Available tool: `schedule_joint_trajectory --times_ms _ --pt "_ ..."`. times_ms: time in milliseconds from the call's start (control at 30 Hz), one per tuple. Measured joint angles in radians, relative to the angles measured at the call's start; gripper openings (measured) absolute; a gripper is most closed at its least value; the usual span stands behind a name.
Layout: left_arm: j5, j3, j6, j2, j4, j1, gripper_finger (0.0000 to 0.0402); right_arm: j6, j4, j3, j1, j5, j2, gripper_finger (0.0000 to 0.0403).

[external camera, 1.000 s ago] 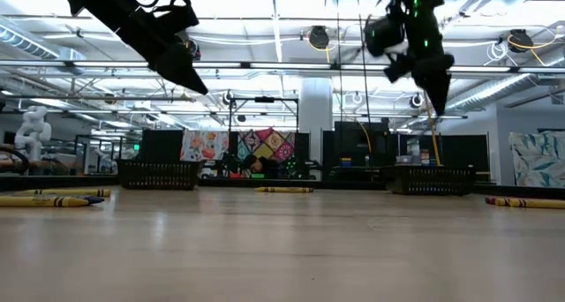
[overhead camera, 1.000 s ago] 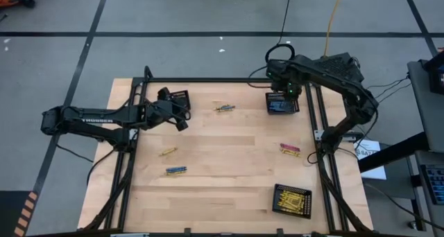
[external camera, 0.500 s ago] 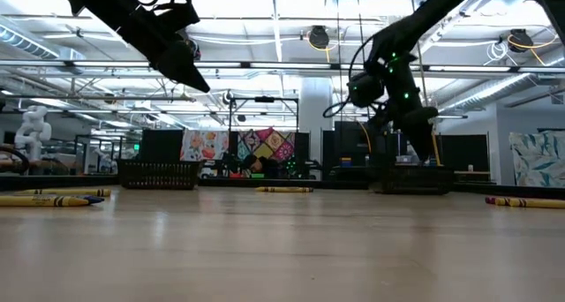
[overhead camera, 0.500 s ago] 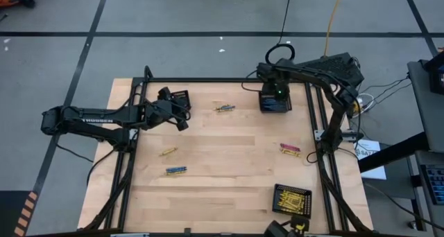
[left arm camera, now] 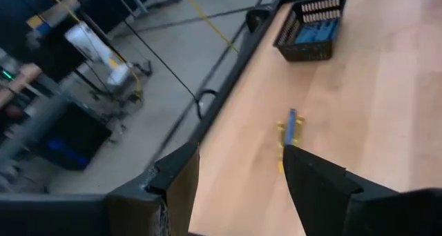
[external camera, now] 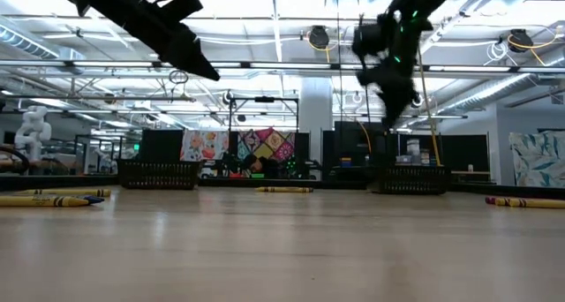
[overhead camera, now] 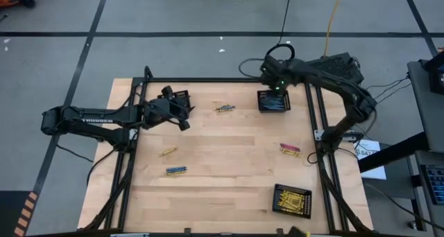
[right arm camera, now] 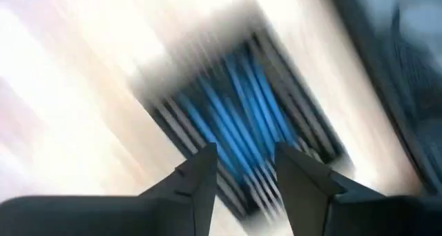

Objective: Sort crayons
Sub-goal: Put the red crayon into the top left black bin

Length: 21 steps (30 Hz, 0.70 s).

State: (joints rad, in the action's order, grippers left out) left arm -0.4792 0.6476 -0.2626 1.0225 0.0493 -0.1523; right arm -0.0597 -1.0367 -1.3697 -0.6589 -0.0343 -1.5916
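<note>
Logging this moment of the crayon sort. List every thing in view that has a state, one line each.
left gripper: open, empty, raised near the far-left basket.
right gripper: open, empty, above the blue basket.
blue basket: holds blue crayons.
yellow basket: holds yellow crayons, near right corner.
far-left basket: contents cannot tell.
loose crayons: lying flat on the table, unsorted.

A grey concrete floor (overhead camera: 173, 15) crossed by dark tape lines (overhead camera: 208, 34) surrounds the light wooden table (overhead camera: 229, 161). In the low view, bright ceiling lights (external camera: 265, 2), metal rafters and colourful patterned wall panels (external camera: 238, 147) fill a large hall.
</note>
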Motion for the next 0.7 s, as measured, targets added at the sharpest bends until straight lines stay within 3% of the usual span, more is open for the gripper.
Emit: schedule_joint_trajectory --times_ms 133,233,433,533,700 --pt "-0.011 0.0 -0.094 0.0 -0.048 -0.019 0.0212 0.145 0.398 0.123 0.142 0.038 0.113 0.0117" --pt "-0.01 0.0 -0.14 -0.016 -0.053 -0.026 0.0212 0.155 0.688 0.223 0.233 0.038 0.155 0.0107" --pt "0.004 0.0 -0.144 -0.095 -0.028 -0.04 0.0212 0.123 1.2 0.435 0.324 0.036 0.109 0.0094" --pt "0.004 0.0 -0.143 -0.124 -0.021 -0.046 0.0212 0.16 1.285 0.478 0.345 0.035 0.057 0.0094" --pt "0.009 0.0 -0.062 -0.133 -0.001 -0.047 0.0212 0.12 1.217 0.48 0.382 0.037 0.016 0.0093"
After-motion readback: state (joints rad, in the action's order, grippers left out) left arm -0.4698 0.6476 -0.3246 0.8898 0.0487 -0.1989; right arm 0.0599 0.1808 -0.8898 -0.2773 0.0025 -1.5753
